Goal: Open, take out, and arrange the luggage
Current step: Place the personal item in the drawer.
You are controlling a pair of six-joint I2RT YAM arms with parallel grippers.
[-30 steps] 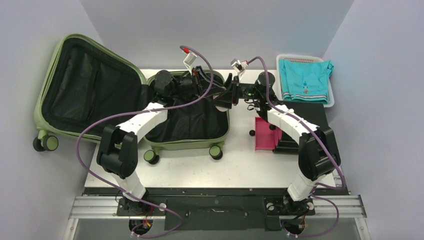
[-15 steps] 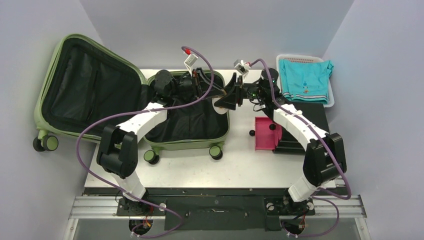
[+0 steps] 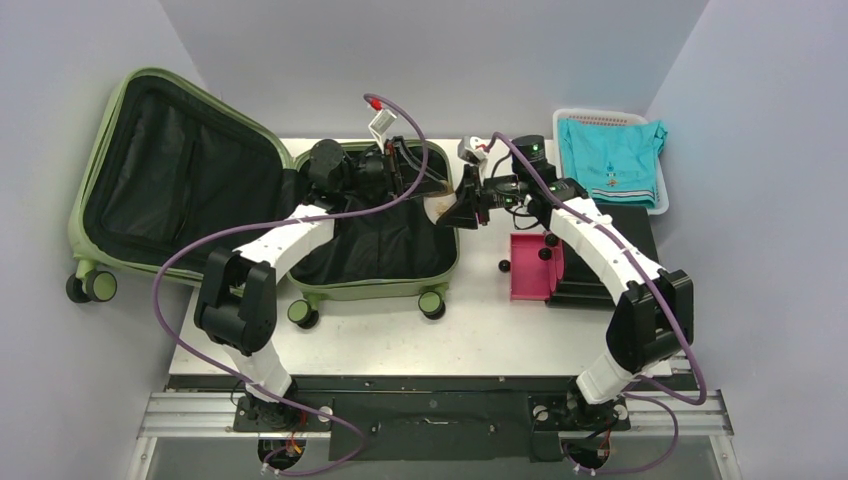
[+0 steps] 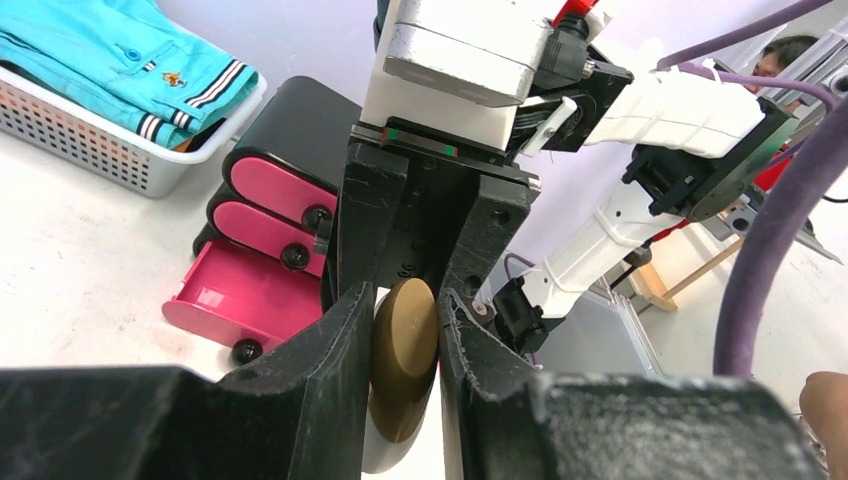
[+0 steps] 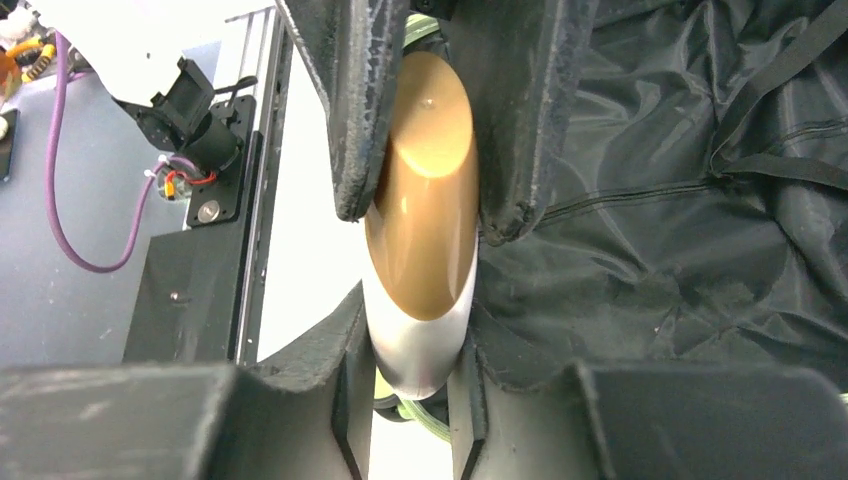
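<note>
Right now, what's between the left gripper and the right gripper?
A tan-and-white rounded object, gripped by left gripper and right gripper; both wrist views show it.

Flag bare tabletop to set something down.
Free: white table's near strip, bordered by the olive-green hard-shell suitcase and the black case with pink side; plus the gap between them. Crowded: far edge, where left hand and right hand meet.

Top camera: high, behind arm bases, looking down and forward, far enough back for whole table point(image 3: 480, 335), open luggage point(image 3: 160, 180) left, white basket point(image 3: 600, 113) right. Left wrist camera: tight in, facing rightward toward basket and pink-black case point(image 4: 285, 195). Right wrist camera: equally tight, facing leftward over luggage lining. Both wrist views share tan-and-white cylinder point(image 4: 403, 345), seen from opposite ends.
</note>
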